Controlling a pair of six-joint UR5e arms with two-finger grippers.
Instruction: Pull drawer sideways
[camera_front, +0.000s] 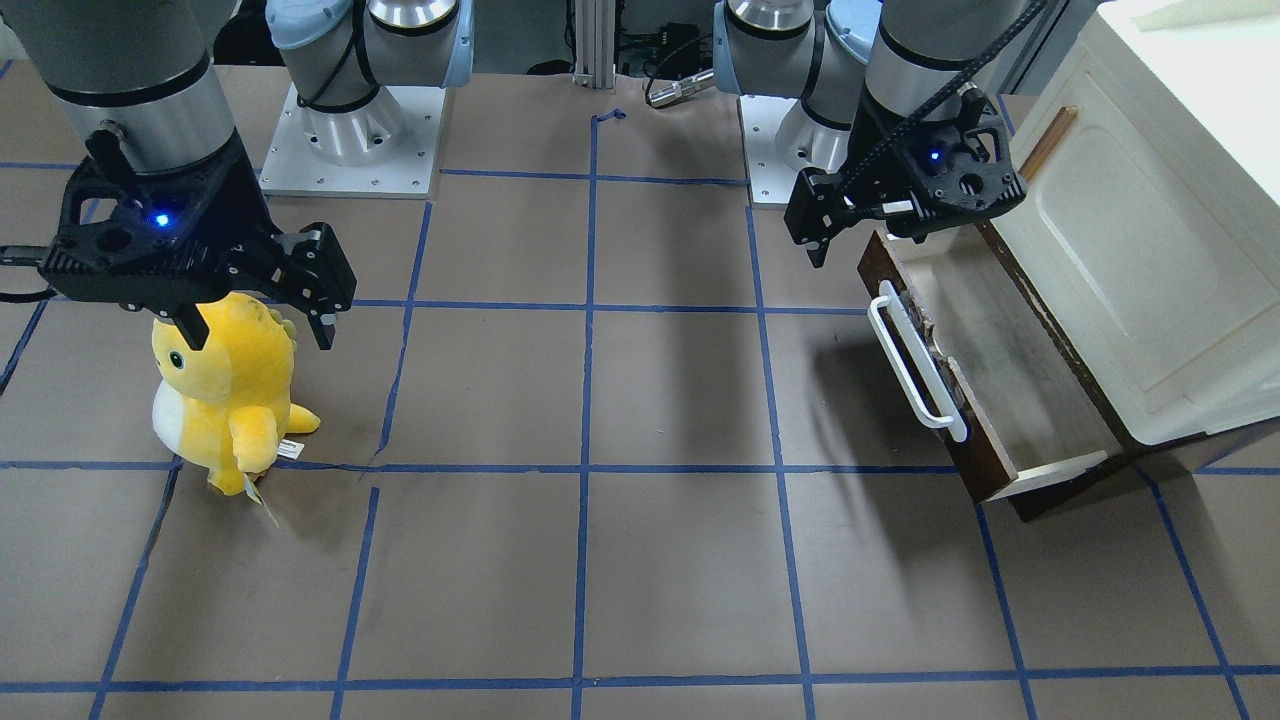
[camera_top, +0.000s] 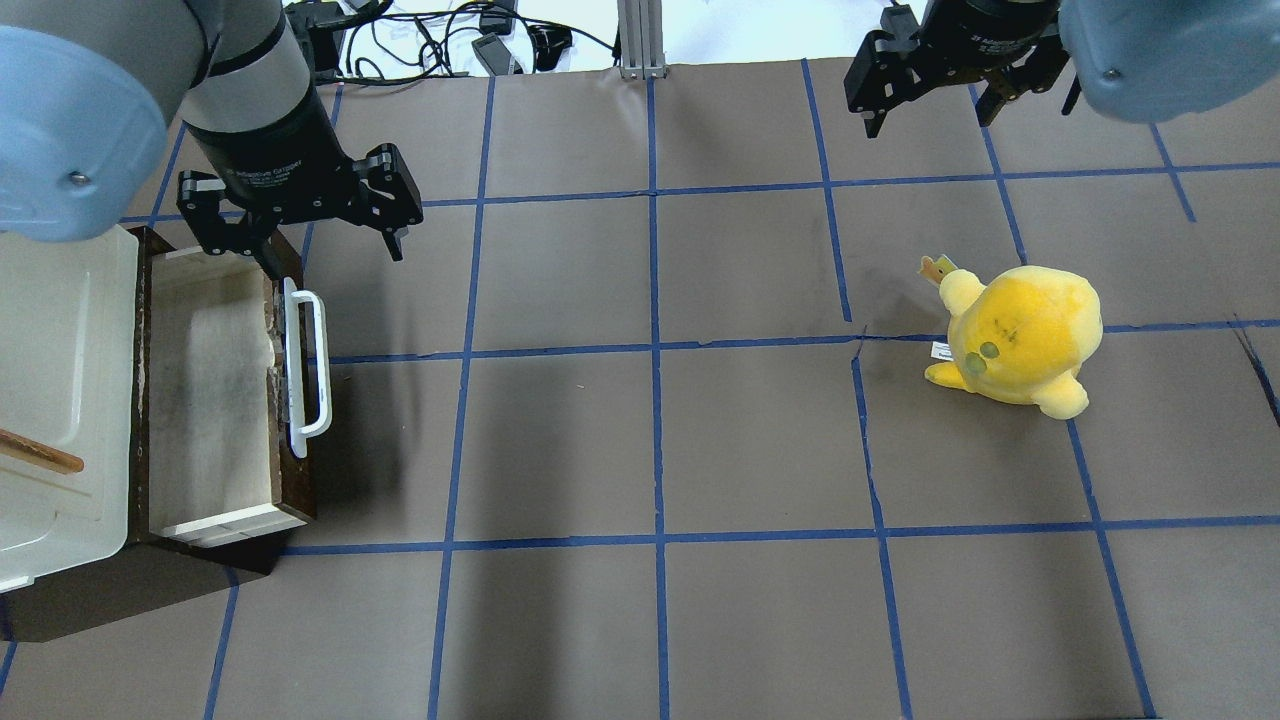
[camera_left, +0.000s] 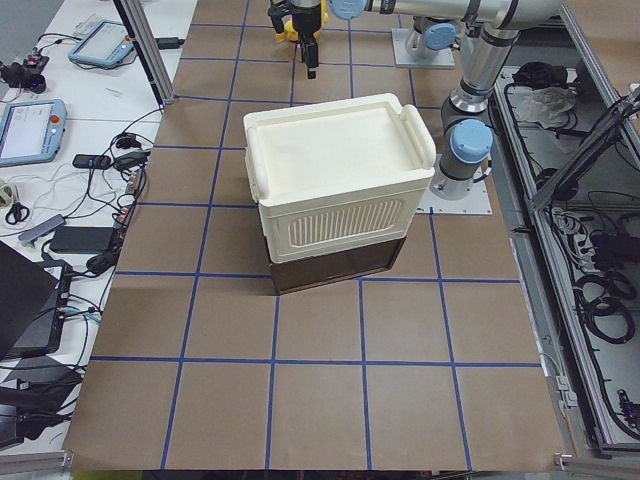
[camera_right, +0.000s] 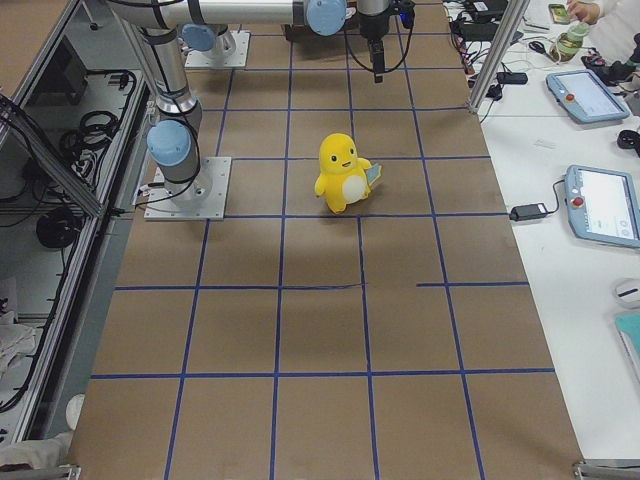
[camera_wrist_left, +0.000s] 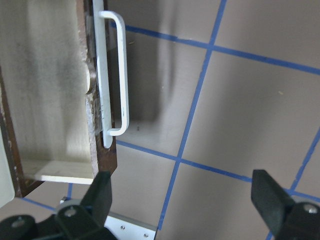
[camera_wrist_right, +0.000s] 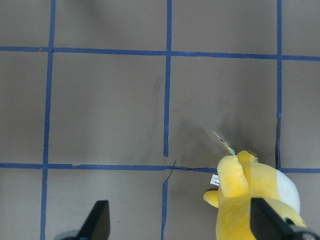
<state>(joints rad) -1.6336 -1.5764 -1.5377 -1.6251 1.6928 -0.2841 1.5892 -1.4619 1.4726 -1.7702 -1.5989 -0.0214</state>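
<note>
We are looking at a brown table (camera_top: 700, 450) that is carrying a grid of blue tape lines (camera_top: 655, 440). On the left, the drawer (camera_top: 205, 400) is showing a dark brown front, a white bar handle (camera_top: 311, 370) and a pale cream inside with grey smudging. The cabinet (camera_top: 60, 330) beside it is showing cream-white, with a light brown wooden handle (camera_top: 40, 453). On the right, the plush toy (camera_top: 1020, 335) is wearing bright yellow with a white belly. The left gripper (camera_top: 333, 258) and the right gripper (camera_top: 928, 122) are showing black.
</note>
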